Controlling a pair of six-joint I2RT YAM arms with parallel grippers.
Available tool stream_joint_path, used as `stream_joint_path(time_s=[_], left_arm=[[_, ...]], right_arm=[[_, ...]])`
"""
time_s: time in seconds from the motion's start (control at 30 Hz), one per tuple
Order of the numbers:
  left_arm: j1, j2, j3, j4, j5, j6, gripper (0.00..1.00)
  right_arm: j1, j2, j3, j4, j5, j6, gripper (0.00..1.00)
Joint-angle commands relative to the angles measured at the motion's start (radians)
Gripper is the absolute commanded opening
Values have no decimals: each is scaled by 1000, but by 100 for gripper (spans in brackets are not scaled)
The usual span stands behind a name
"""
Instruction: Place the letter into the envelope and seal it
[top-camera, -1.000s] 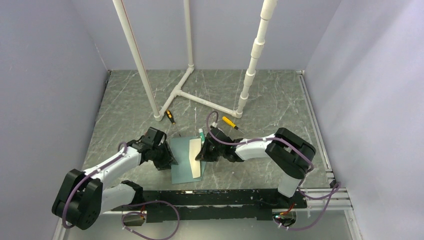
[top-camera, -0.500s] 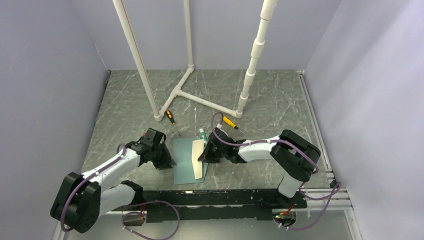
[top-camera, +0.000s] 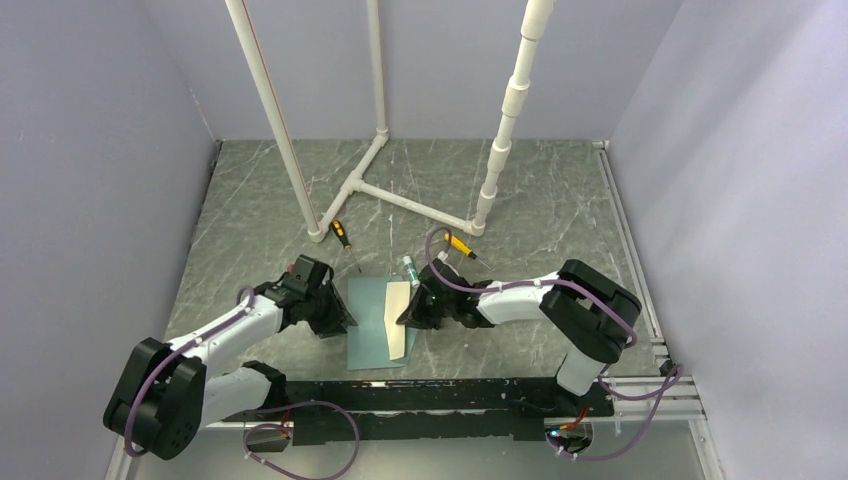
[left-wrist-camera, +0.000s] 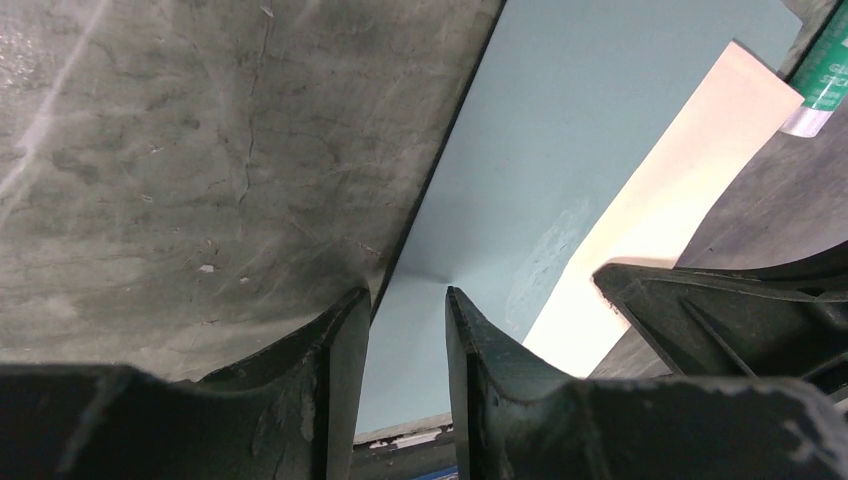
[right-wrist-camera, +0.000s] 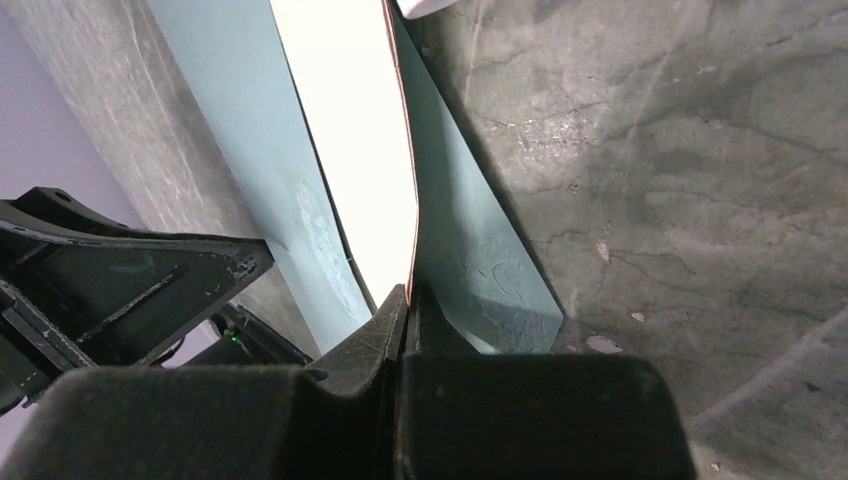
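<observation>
Right jaws clench tan paper letter over pale teal paper envelope, left jaws parted; insertion, sealing remain

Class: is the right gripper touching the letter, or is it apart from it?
Touching. The right wrist view shows the right gripper closed on the edge of the letter, the sheet running straight in between its fingertips.
</observation>
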Motion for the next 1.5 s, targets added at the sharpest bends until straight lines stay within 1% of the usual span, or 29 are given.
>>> stream_joint_path(time_s=[0.0,0.27,0.5,0.53,0.6,0.73,0.8,0.93,1.03,1.17,1.37,1.47], left_arm=[[-5,13,-19,15,-50,-13,39],[-7,4,-25,0,-93,-33,36],[-9,-22,-43,-2,-116,-62,36],[-9,-23,-45,3,-112,-62,36],[-9,-24,-50,20,-98,-62,38],[-9,-23,-55,50,-69,-68,48],[-9,-23,-64,87,-45,-71,51],[-9,13,-78,144,-12,-77,47],[-10,46,-79,156,6,-74,45],[-10,29,-87,158,1,-76,42],[-10,2,-82,127,-4,-74,43],[-10,-14,-81,98,-10,-77,44]], right_arm=[[3,-9,-16,-22,30,43,0],[4,-52,-42,-38,91,72,0],[4,-93,-75,-1,135,70,0],[4,-90,-65,-14,130,65,0],[3,-83,-70,18,104,51,0],[3,-53,-76,64,25,24,0],[2,-25,-81,106,-20,17,0],[2,20,-70,166,-94,4,0],[1,25,-67,179,-114,-3,0],[-3,35,-55,173,-123,-11,0],[-10,68,-45,211,-154,-45,0],[-10,63,-31,192,-115,-93,0]])
